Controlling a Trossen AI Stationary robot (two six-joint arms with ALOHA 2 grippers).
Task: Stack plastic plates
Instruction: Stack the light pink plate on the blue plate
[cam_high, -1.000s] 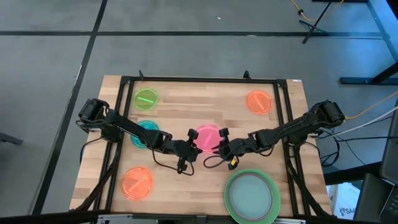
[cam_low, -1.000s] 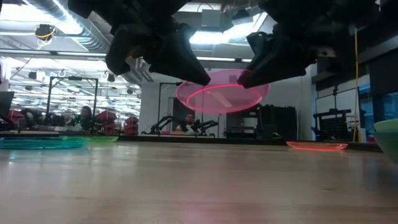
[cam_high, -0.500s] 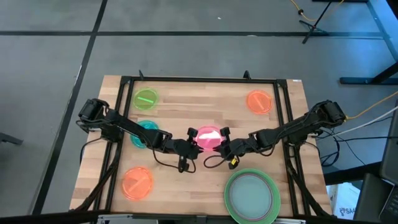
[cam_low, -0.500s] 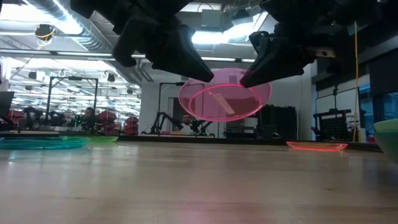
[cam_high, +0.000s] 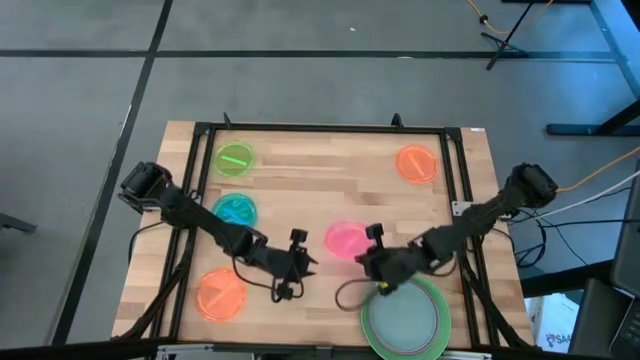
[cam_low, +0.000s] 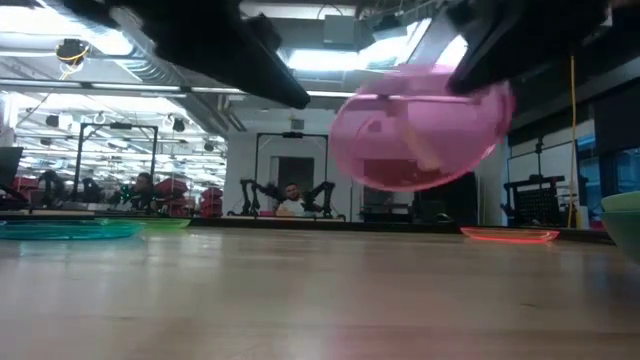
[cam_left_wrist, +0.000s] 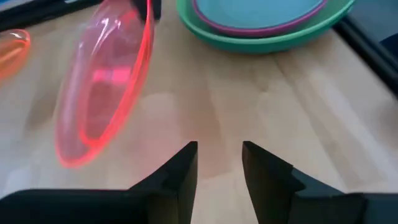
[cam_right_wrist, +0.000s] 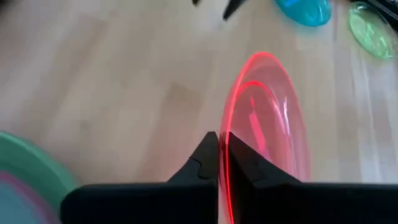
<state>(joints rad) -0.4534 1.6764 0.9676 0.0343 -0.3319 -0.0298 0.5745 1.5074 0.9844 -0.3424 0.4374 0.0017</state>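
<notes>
holding the pink plate (cam_high: 345, 240) alone now, the right tool (cam_high: 368, 258) pinches its rim, jaws closed, the plate tilted above the bench (cam_high: 300, 190) beside the green stack (cam_high: 405, 315). the left tool (cam_high: 303, 262), which gripped the plate a second ago, has let go, jaws apart, empty, drawn back.

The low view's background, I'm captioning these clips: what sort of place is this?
Probably a robotics lab or workshop. Beyond the wooden table the low view shows exposed ceiling ducts, another pair of robot arms on a stand with a person seated behind, and more people at benches.
</notes>
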